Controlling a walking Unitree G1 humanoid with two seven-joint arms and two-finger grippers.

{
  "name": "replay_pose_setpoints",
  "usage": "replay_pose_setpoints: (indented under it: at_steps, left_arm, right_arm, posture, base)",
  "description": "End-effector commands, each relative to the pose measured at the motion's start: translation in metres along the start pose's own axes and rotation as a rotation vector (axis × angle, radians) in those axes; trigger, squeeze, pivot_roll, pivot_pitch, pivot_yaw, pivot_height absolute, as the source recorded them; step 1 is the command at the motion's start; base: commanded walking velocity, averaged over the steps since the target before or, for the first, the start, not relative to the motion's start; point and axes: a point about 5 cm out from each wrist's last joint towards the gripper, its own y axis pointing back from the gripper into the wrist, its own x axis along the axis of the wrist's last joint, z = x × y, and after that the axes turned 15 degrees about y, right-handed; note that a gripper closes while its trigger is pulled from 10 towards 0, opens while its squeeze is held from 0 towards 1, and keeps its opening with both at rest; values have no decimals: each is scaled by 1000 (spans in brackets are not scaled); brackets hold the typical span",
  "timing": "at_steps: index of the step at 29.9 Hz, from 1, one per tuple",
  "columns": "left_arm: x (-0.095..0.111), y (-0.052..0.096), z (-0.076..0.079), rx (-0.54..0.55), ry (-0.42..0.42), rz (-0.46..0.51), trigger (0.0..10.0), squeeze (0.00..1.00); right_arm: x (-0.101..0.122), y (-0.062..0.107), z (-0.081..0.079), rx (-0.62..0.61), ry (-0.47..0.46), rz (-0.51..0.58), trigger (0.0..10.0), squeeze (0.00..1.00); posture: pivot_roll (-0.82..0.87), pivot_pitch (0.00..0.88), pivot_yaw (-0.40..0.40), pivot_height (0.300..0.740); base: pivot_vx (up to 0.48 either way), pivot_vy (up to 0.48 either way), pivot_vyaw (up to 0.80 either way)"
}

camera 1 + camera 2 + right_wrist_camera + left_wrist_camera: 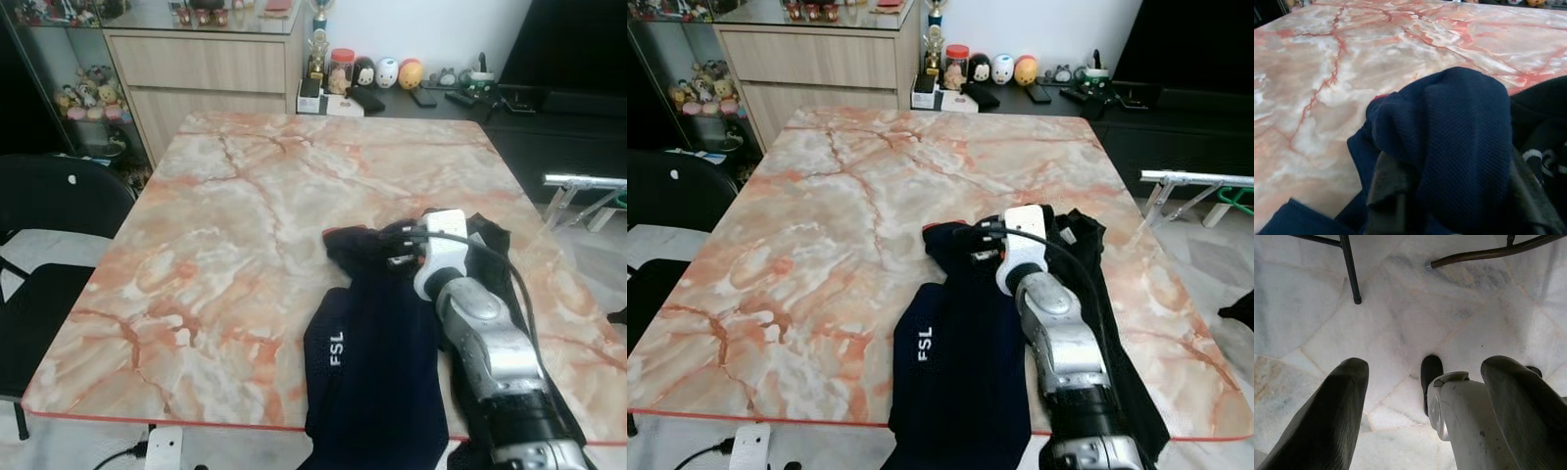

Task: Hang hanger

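A navy garment (pixel 367 362) with white "FSL" lettering lies on the near right part of the orange-veined marble table (pixel 225 235) and hangs over its front edge. Black clothing (pixel 490 240) lies beside it on the right. My right arm reaches over the garment, and my right gripper (pixel 397 247) sits at its far end, where the fabric is bunched. In the right wrist view the navy fabric (pixel 1449 137) humps up between the gripper's two fingers. My left gripper (pixel 1425 364) hangs open above the pale floor beside my leg. I can make out no hanger.
A black chair (pixel 54 225) stands at the table's left side. Beyond the table are a wooden cabinet (pixel 211 78) and a low shelf with figurines and a jar (pixel 341 70). A metal rack (pixel 583 191) stands on the floor to the right.
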Motion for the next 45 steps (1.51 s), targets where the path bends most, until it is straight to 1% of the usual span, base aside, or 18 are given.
replay_pose_setpoints:
  at_steps: [1, 4, 11, 14, 19, 25, 29, 31, 32, 34, 35, 36, 38, 40, 42, 43, 44, 45]
  left_arm:
    - [-6, 1, -1, 3, 2, -29, 10000, 0]
    - [-7, 1, -1, 1, 0, -31, 10000, 0]
    - [-8, 1, -1, 2, 0, -33, 10000, 0]
    - [-8, 1, -1, 2, 0, -33, 10000, 0]
    - [-7, 1, -2, 4, 3, -30, 10000, 0]
    - [-6, 1, -2, 6, 7, -27, 10000, 0]
    - [-6, 1, -2, 4, 5, -26, 10000, 0]
    - [-5, 1, -3, 5, 6, -26, 10000, 0]
    - [-5, 1, -3, 5, 7, -25, 10000, 0]
    - [-5, 1, -2, 4, 7, -23, 10000, 0]
    - [-5, 1, -2, 4, 7, -23, 10000, 0]
    - [-4, 1, -1, 2, 8, -20, 10000, 0]
    - [-3, 0, 0, -2, 11, -15, 10000, 0]
    - [-3, 0, 1, -3, 13, -12, 10000, 0]
    - [-1, 0, 3, -11, 27, 10, 10000, 0]
    - [0, 0, 3, -13, 30, 19, 10000, 0]
    - [1, 0, 3, -11, 33, 27, 10000, 0]
    - [1, 0, 3, -11, 33, 29, 10000, 0]
  right_arm:
    - [4, 4, 2, 0, 32, 6, 10000, 1000]
    - [1, 7, 4, -13, 55, -29, 10000, 1000]
    - [-18, 14, 2, 44, 188, -137, 10000, 1000]
    - [-23, 17, 4, 50, 218, -162, 10000, 1000]
    - [-16, 22, 3, 103, 240, -129, 10000, 1000]
    - [-11, 26, 7, 116, 280, -84, 10000, 1000]
    - [-7, 30, 5, 139, 280, -59, 10000, 1000]
    - [-1, 31, 6, 117, 290, -11, 10000, 1000]
    - [6, 31, 9, 65, 301, 56, 10000, 1000]
    - [11, 30, 14, 11, 285, 95, 10000, 1000]
    - [11, 30, 14, 11, 285, 95, 10000, 1000]
    - [12, 30, 18, -48, 213, 149, 10000, 1000]
    - [3, 30, 22, -117, 166, 166, 10000, 1000]
    - [-4, 31, 21, -128, 167, 155, 10000, 1000]
    - [-20, 32, 18, -131, 125, 138, 10000, 1000]
    - [-26, 33, 17, -145, 112, 139, 10000, 212]
    - [-35, 34, 17, -194, 122, 130, 10000, 0]
    - [-37, 34, 17, -207, 127, 131, 10000, 0]
  posture:
    - [-4, 0, -50, 740]
    - [-4, 0, -52, 740]
    - [3, 0, -60, 740]
    - [3, 0, -60, 740]
    - [2, 0, -61, 740]
    - [6, 0, -64, 740]
    - [6, 0, -64, 740]
    - [5, 0, -63, 740]
    - [5, 0, -63, 740]
    - [4, 0, -61, 740]
    - [4, 0, -61, 740]
    - [-1, 0, -62, 740]
    - [2, 0, -62, 740]
    - [6, 0, -62, 740]
    - [10, 0, -66, 740]
    - [10, 0, -66, 740]
    - [14, 0, -65, 740]
    - [14, 0, -65, 740]
  base:
    - [0, 0, 0]
    - [0, 0, 0]
    - [0, 0, 0]
    - [0, 0, 0]
    - [0, 0, 0]
    - [0, 0, 0]
    - [0, 0, 0]
    - [0, 0, 0]
    - [0, 0, 0]
    - [0, 0, 0]
    - [0, 0, 0]
    - [0, 0, 0]
    - [0, 0, 0]
    - [0, 0, 0]
    - [0, 0, 0]
    - [0, 0, 0]
    - [0, 0, 0]
    - [0, 0, 0]
